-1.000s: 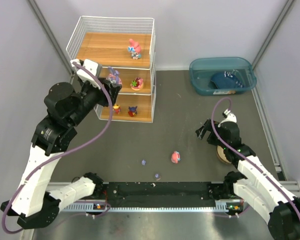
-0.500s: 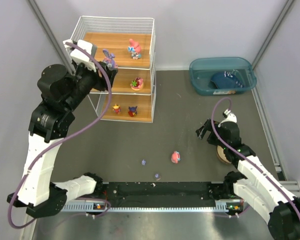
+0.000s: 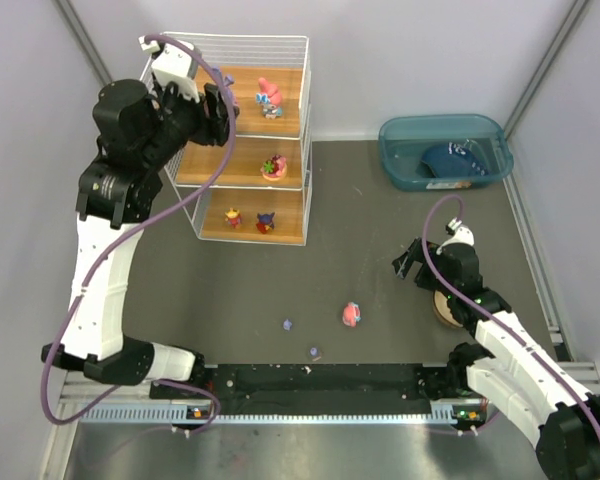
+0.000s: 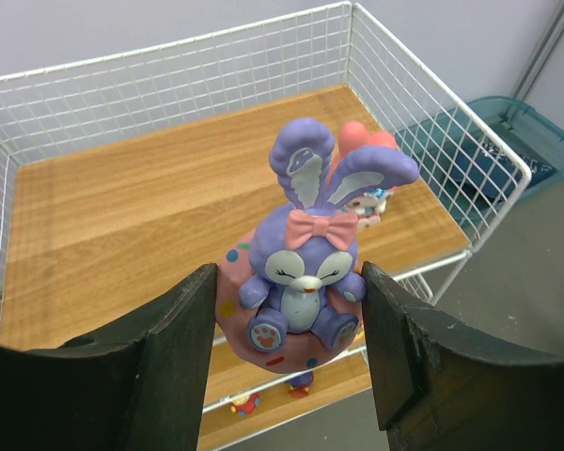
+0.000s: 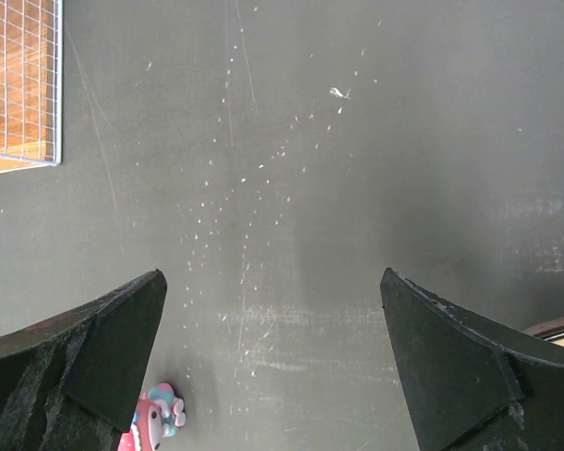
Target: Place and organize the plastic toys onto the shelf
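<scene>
My left gripper (image 4: 289,293) clamps the bunny (image 4: 304,261) by its pink base, apparently above the top board of the shelf (image 4: 122,202). My right gripper (image 5: 273,315) gapes wide, empty, over the table (image 5: 357,141).

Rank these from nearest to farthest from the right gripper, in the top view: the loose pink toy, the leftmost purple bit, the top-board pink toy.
1. Loose pink toy, on the table left of the right gripper.
2. Purple bit, farther left.
3. Top-board pink toy, far-left on the shelf.
</scene>
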You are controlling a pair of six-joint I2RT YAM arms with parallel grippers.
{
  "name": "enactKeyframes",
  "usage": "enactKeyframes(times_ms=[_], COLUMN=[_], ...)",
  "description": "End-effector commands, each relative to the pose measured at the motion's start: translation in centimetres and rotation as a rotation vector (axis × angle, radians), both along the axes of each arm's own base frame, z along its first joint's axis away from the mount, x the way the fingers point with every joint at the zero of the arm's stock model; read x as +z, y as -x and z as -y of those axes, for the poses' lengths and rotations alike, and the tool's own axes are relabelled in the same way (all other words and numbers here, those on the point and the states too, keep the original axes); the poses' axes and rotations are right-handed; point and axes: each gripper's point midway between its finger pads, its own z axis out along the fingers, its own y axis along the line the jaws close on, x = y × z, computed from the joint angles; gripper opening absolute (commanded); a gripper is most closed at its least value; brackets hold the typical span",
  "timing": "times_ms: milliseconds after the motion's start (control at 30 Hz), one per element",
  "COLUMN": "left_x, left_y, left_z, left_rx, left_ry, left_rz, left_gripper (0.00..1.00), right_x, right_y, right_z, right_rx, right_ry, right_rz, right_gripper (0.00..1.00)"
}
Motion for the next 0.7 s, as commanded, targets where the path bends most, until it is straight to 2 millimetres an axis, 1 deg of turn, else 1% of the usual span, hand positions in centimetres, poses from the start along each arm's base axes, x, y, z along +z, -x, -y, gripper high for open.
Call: enactKeyframes(times_ms=[0,133,400,667], left_x=[3.3,3.2,2.8,1.3], left_y=[-0.7,-1.7,-3.2,-4.5], left_z=[0.1,0.0,-0.9,-0.5], left_rx=[-0.031,-0.035,-0.039,-0.073], left_ry=[0.034,0.036,0.046,0.04], left_rz=[0.076,0.067,0.034,-0.016], left_gripper=[0.0,0.0,0.0,0.0], right_x=[2.0,2.0,2.0,1.8], right_y=[-1.1,-1.1,-1.1,-1.0], right_z=[-0.2,-0.2,-0.1,-0.1], right_rx=[0.005,0.003,0.002,-0.002], right_ry=[0.005,0.005,0.009,0.01], right_rz=[0.064,0.063,0.064,0.058], right_gripper=[0.99,0.99,0.99,0.99])
